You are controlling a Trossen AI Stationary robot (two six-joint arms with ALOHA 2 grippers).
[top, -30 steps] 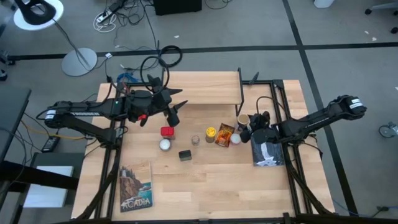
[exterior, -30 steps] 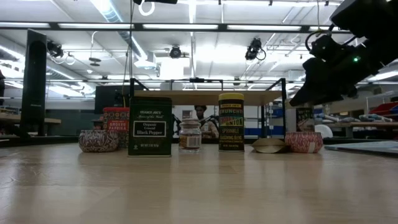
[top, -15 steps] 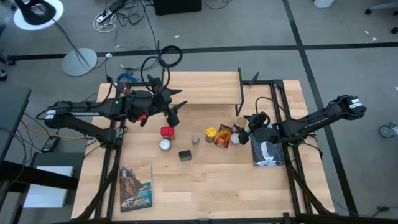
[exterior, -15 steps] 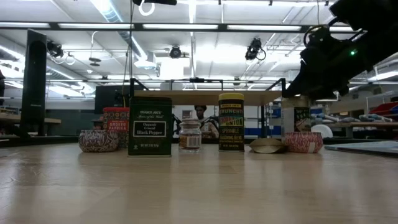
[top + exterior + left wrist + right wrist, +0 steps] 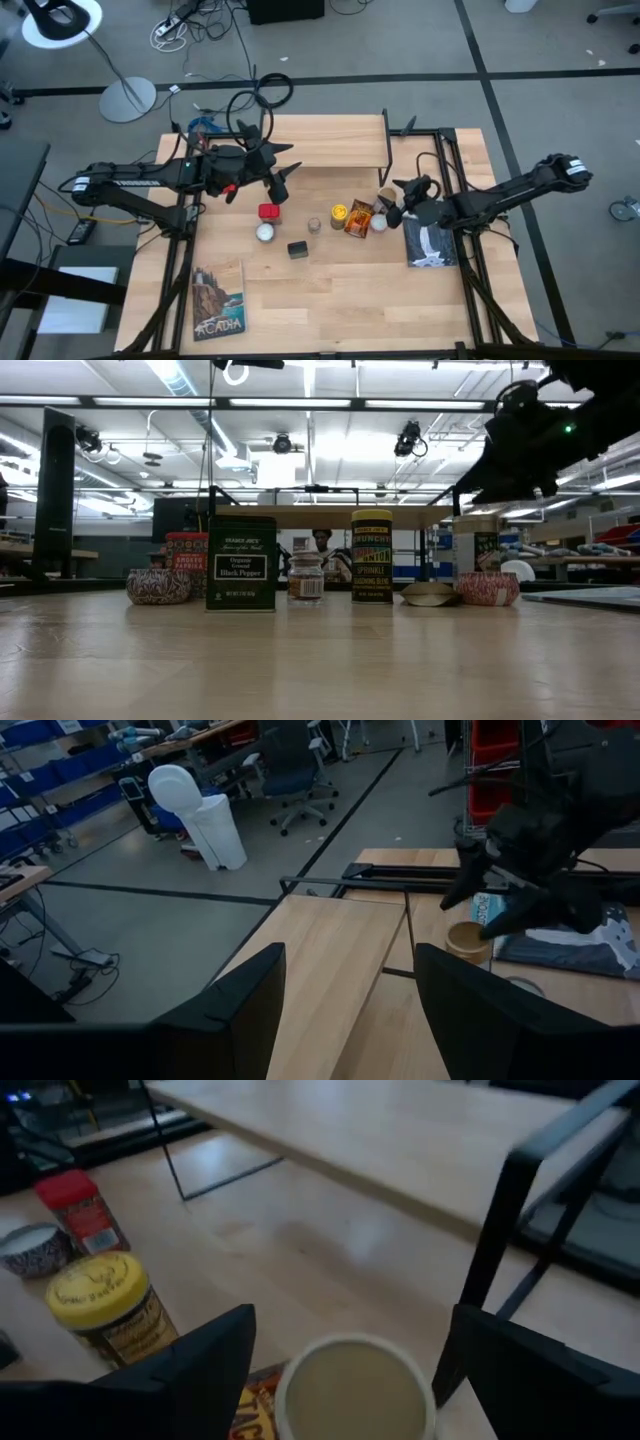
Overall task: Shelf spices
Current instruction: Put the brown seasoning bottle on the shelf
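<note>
The spices stand on the table in front of the shelf (image 5: 330, 140): a red tin (image 5: 268, 212), a dark tin (image 5: 297, 249), a small pale-capped jar (image 5: 314, 224), a yellow jar (image 5: 339, 213), an orange packet (image 5: 361, 217) and a tan jar (image 5: 389, 193). My right gripper (image 5: 352, 1320) is open, with a finger on either side of the tan jar's lid (image 5: 352, 1385) and a narrow gap showing at each side. The jar (image 5: 475, 545) stands upright beside the shelf's right leg (image 5: 500, 1230). My left gripper (image 5: 287, 172) hovers open and empty off the shelf's left front corner.
Two small white discs (image 5: 265, 232) (image 5: 379, 224) sit among the spices. One picture book (image 5: 218, 300) lies near the front left, another (image 5: 430, 245) under my right arm. The shelf's plank top (image 5: 320, 950) is bare.
My right gripper has risen a little over the tan jar and tipped, so the jar's top now shows below it in the low view. The jar has shifted a little to the left on the table.
</note>
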